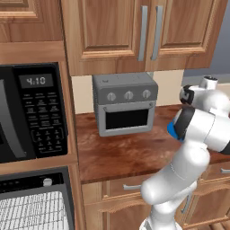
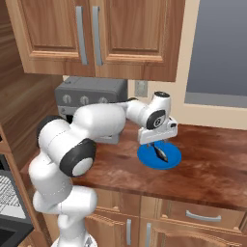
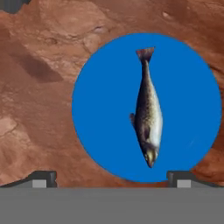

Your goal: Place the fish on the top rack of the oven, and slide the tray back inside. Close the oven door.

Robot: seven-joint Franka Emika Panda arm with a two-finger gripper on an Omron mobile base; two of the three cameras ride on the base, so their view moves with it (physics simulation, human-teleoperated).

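A small speckled silver-brown fish lies on a round blue plate on the wooden counter. My gripper hangs just above the plate, pointing down at the fish. It is open, and its fingertips stand wide apart with nothing between them. The black oven sits low at the left, with a silver knob on its control strip. Its top rack, a silver wire grid, sticks out below the strip. The oven door is folded down open, partly in view.
A black microwave with a keypad is built in above the oven. A grey toaster oven stands at the back of the counter, left of the plate. Wooden cabinets hang overhead. Drawers run under the counter's front edge.
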